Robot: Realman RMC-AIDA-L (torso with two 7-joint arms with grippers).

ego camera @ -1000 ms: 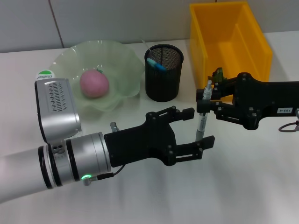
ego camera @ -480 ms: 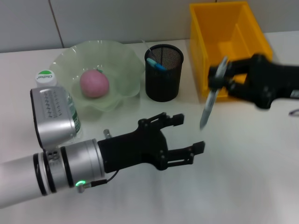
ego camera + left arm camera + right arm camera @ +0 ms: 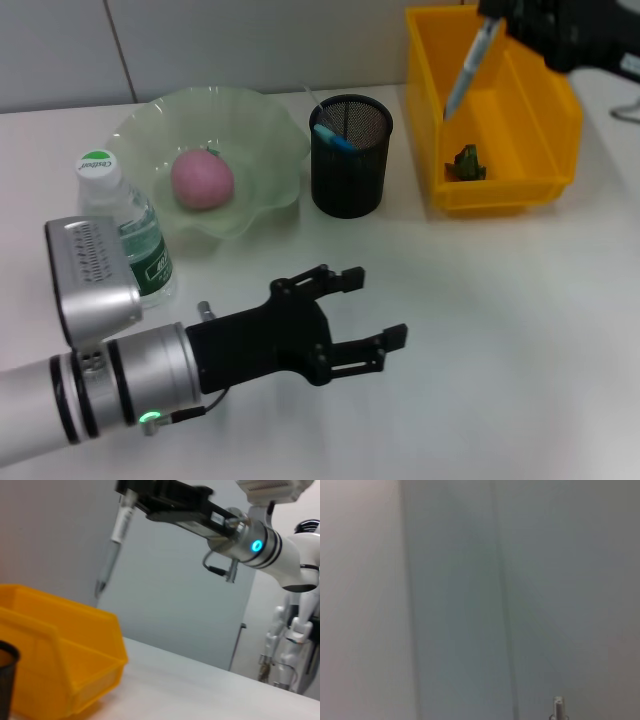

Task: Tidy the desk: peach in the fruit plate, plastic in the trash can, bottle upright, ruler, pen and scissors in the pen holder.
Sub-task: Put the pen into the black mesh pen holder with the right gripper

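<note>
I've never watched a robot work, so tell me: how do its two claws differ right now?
The right gripper is raised high above the yellow bin, shut on a pen that hangs tilted, tip down. The left gripper is low over the table, open and holding nothing. Both are black claws.

Right hand (image 3: 492, 18) lifted pen (image 3: 468, 66) over yellow bin (image 3: 545, 120); left hand (image 3: 372, 312) withdrew, uncovering bottle (image 3: 125, 228).

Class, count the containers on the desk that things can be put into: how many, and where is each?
3. The plate sits at the back left holding the peach; the pen holder stands to its right; the bin is at the back right. None seems hidden.
</note>
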